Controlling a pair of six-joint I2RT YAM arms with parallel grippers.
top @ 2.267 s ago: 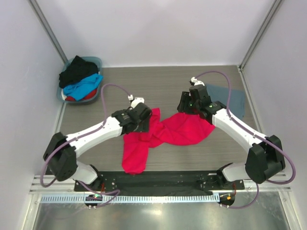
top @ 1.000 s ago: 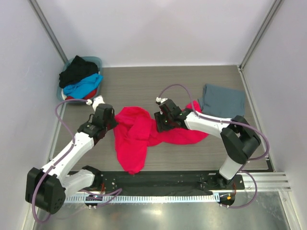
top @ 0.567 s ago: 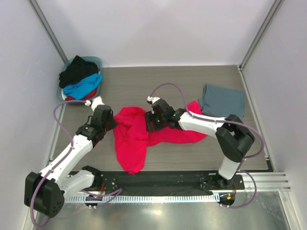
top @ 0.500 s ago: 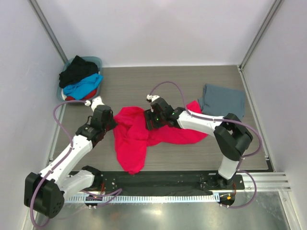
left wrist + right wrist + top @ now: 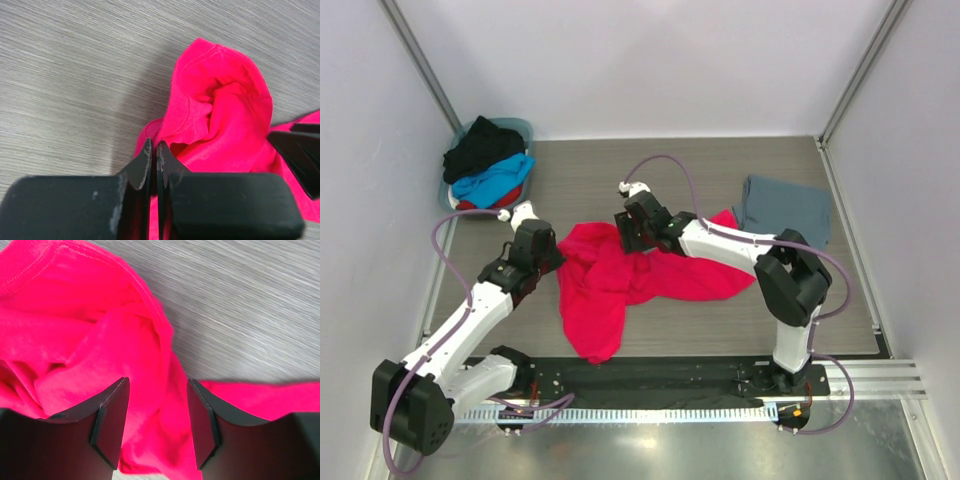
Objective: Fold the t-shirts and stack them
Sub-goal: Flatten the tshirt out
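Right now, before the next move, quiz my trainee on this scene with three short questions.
1. True or false: the left fingers stand wide open.
2. Which t-shirt lies alone at the right of the table? A black, B grey-blue, C bright blue.
3. Fill in: the right fingers are open over the ___ t-shirt.
Key: 1 false, they are shut. 2 B. 3 red-pink.
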